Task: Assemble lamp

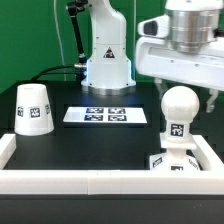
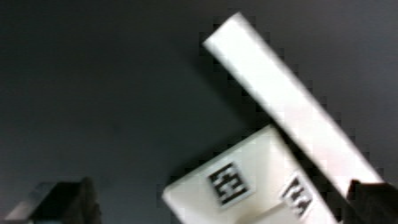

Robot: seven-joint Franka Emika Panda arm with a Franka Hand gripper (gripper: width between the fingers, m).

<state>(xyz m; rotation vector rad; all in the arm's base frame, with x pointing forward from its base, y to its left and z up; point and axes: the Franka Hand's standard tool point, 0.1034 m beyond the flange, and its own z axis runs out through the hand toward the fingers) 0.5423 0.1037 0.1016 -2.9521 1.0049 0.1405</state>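
Observation:
The round white bulb (image 1: 179, 108) stands neck-down on the flat square base (image 1: 165, 163) at the exterior view's front right corner. The tapered shade (image 1: 33, 108) stands alone at the exterior view's left. My gripper (image 1: 200, 98) hangs just above and behind the bulb, with one finger (image 1: 212, 100) showing on each side of it. In the wrist view my gripper (image 2: 217, 205) is open and empty, its dark fingers (image 2: 63, 200) wide apart. The tagged white base (image 2: 249, 180) lies below, between them. The bulb does not show in that view.
The marker board (image 1: 105, 116) lies on the black table behind the middle. A raised white border (image 1: 100, 182) runs along the table's edges and shows as a bright strip (image 2: 276, 90) in the wrist view. The robot's base (image 1: 107, 60) stands at the back.

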